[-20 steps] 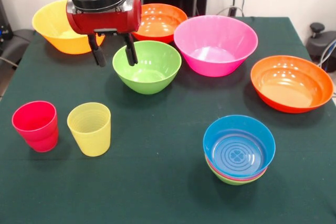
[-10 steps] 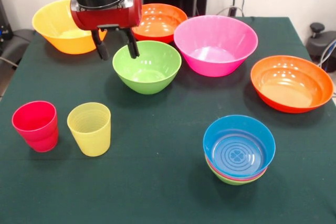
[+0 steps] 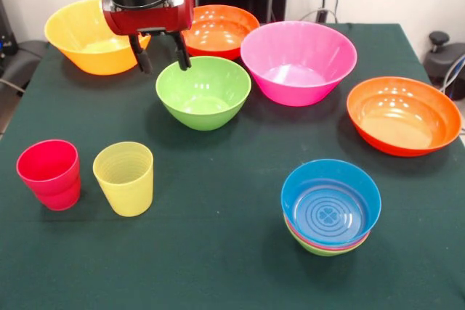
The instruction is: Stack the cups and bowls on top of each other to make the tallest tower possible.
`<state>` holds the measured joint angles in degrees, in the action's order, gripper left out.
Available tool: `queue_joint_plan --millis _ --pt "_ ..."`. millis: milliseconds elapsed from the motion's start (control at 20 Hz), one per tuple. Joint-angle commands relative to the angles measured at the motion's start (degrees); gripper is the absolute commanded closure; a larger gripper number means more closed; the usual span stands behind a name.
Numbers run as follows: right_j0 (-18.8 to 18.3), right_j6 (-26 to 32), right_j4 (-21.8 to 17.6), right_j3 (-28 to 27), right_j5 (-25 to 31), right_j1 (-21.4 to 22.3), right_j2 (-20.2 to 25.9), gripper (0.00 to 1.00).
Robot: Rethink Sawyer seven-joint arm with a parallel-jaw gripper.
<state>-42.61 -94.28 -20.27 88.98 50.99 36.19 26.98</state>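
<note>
The gripper (image 3: 163,60) hangs with its fingers (image 3: 144,61) spread and empty over the back rim of the green bowl (image 3: 203,93), near the yellow-orange bowl (image 3: 86,36)

Bare table (image 3: 218,252) between yellow cup (image 3: 124,178) and tower (image 3: 330,207) — bowls crowd behind.

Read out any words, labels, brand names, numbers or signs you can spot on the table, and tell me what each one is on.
No readable words, numbers or brands.
Blue bowl, top of the tower: a moulded four-leaf clover inside rings on its floor, a sign rather than text.
Red cup, yellow cup, gripper and the other bowls: no markings visible.
</note>
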Motion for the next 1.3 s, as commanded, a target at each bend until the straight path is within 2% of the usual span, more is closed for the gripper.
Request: queue_joint_plan --millis 50,600,1050,1300 --pt "-0.78 11.32 -6.84 4.72 -6.02 -3.36 3.2 0.0" --pt "-2.97 10.74 -10.64 4.32 -8.89 -7.24 4.3 0.0" --pt "-1.24 9.31 -10.62 0.26 -7.01 -9.77 5.41 0.0" --pt "-1.13 8.38 -10.12 0.77 -6.53 -9.21 5.77 0.0"
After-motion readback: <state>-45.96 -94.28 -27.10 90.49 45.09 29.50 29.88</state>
